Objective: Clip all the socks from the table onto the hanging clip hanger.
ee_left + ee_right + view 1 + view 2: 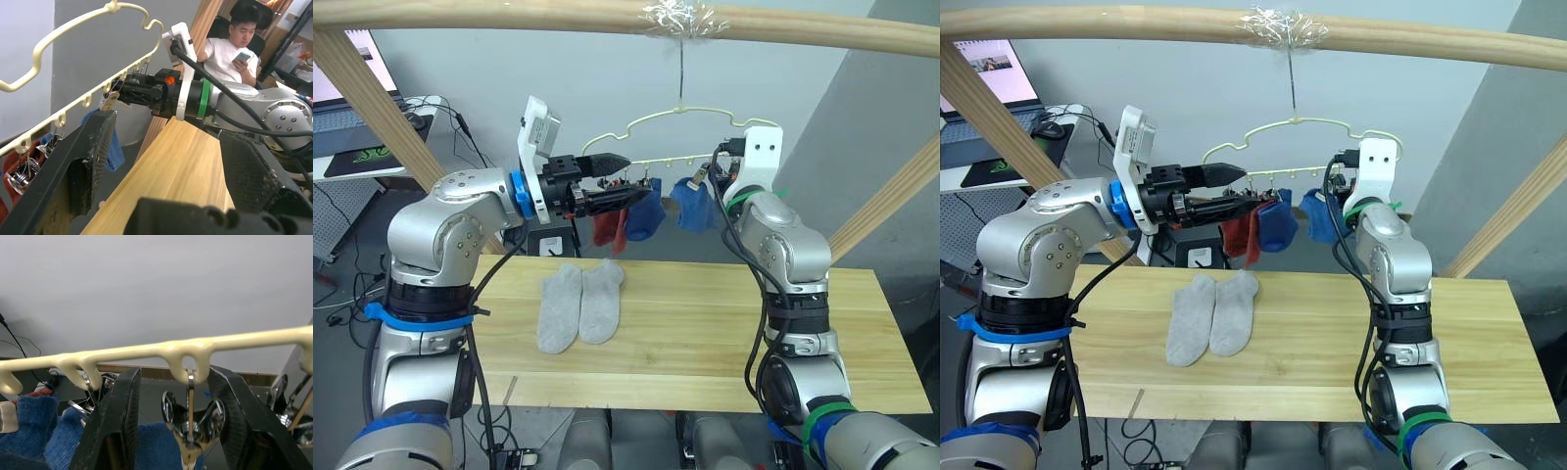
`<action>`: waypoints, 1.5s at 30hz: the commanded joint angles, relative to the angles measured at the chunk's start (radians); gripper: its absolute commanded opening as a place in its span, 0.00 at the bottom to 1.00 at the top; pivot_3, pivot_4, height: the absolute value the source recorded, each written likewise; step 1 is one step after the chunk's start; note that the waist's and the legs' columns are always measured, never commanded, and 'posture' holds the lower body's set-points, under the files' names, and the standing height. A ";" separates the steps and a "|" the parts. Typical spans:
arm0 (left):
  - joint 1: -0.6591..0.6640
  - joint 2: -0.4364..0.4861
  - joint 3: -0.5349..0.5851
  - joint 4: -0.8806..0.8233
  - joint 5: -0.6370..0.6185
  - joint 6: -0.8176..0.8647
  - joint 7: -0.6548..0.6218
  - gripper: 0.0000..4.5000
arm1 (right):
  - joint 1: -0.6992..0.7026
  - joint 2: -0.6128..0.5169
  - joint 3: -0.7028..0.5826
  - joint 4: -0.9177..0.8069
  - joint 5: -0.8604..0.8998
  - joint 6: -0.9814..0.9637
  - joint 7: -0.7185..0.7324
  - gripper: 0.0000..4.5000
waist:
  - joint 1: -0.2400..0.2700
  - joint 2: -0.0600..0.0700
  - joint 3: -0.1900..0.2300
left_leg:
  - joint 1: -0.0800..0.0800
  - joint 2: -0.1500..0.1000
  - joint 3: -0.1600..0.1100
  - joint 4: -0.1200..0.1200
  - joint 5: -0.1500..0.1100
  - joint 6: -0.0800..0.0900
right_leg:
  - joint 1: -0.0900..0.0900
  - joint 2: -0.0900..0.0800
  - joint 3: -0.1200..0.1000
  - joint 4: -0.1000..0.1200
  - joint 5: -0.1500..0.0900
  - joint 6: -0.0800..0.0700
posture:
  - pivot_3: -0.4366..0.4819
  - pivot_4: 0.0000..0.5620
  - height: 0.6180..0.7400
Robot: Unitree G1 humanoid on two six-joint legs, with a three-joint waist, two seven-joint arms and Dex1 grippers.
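Left pincer (161, 161) apart, empty; right pincer (178, 421) apart, straddling clip (190, 418) (hanger (690, 162) bar); grey socks (578, 305) on table (705, 333).

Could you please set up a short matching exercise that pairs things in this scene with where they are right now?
Things:
1. grey socks
2. blue socks
3. clip hanger
4. right hand

Places:
A. hanging from the wooden pole
B. lying side by side on the table
C. fingers on either side of a metal clip
D. clipped along the hanger's bottom bar

Pairs: 1-B, 2-D, 3-A, 4-C
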 commanded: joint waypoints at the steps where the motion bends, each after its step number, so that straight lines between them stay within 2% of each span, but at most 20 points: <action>1: 0.002 0.004 0.006 -0.046 0.006 -0.029 0.004 0.85 | -0.032 -0.004 -0.009 -0.014 0.008 -0.028 0.001 0.48 | 0.000 0.000 0.000 | 0.000 0.000 0.000 0.000 0.000 0.000 | 0.000 0.000 0.000 0.000 0.000 0.000 | 0.66 0.28 1.00; 11: 0.004 0.001 0.006 -0.045 0.010 -0.037 0.014 0.85 | -0.042 -0.005 -0.005 0.005 0.006 -0.032 0.004 0.48 | 0.003 0.000 0.000 | 0.000 0.000 0.000 0.000 0.000 0.000 | 0.000 0.000 0.000 0.000 0.000 0.000 | 0.66 0.28 1.00; 14: 0.004 0.000 0.006 -0.044 0.013 -0.039 0.015 0.85 | -0.042 -0.007 -0.005 0.010 0.002 -0.036 -0.001 0.34 | 0.003 0.000 0.000 | 0.000 0.000 0.000 0.000 0.000 0.000 | 0.000 0.000 0.000 0.000 0.000 0.000 | 0.66 0.28 1.00; 16: 0.003 -0.002 0.005 -0.041 0.016 -0.042 0.015 0.85 | -0.043 -0.008 -0.006 0.011 0.001 -0.037 -0.002 0.17 | 0.004 0.000 0.000 | 0.000 0.000 0.000 0.000 0.000 0.000 | 0.000 0.000 0.000 0.000 0.000 0.000 | 0.66 0.28 1.00; 19: 0.001 -0.003 0.004 -0.039 0.019 -0.045 0.013 0.85 | -0.043 -0.010 -0.007 0.008 0.002 -0.037 -0.004 0.02 | 0.004 0.000 0.000 | 0.000 0.000 0.000 0.000 0.000 0.000 | 0.000 0.000 0.000 0.000 0.000 0.000 | 0.66 0.27 1.00; 30: 0.006 -0.004 -0.001 -0.034 0.032 -0.042 0.017 0.85 | -0.047 -0.010 -0.010 0.008 0.003 -0.034 -0.006 0.02 | 0.004 0.000 0.000 | 0.000 0.000 0.000 0.001 0.000 0.000 | 0.000 0.000 0.000 0.001 0.000 0.000 | 0.66 0.27 1.00; 35: 0.130 0.036 -0.109 -0.048 0.161 -0.074 0.045 0.85 | -0.055 -0.011 -0.013 0.001 0.008 -0.022 -0.005 0.02 | 0.004 0.000 0.000 | 0.000 0.000 0.000 0.001 0.000 0.000 | 0.000 0.000 0.001 0.001 0.000 0.000 | 0.65 0.27 1.00; 39: 0.253 0.018 -0.186 0.027 0.307 -0.157 0.134 0.85 | -0.060 -0.007 -0.014 -0.004 0.011 -0.017 -0.007 0.02 | 0.005 0.000 0.000 | 0.001 0.000 0.001 0.001 0.000 0.000 | 0.000 0.000 0.001 0.001 0.000 0.000 | 0.65 0.27 1.00; 43: 0.312 -0.017 -0.230 0.189 0.427 -0.301 0.188 0.99 | -0.059 -0.003 -0.013 -0.013 0.012 -0.008 -0.007 0.01 | 0.010 0.000 0.000 | 0.001 0.000 0.001 0.002 0.000 0.000 | 0.000 0.000 0.000 0.002 0.000 0.000 | 0.64 0.28 1.00; 45: 0.307 -0.052 -0.234 0.276 0.465 -0.372 0.211 0.99 | -0.060 -0.003 -0.013 -0.018 0.013 -0.003 -0.007 0.01 | 0.015 0.000 0.000 | 0.001 0.000 0.001 0.002 0.000 0.000 | 0.000 0.000 0.000 0.002 0.000 0.000 | 0.64 0.28 1.00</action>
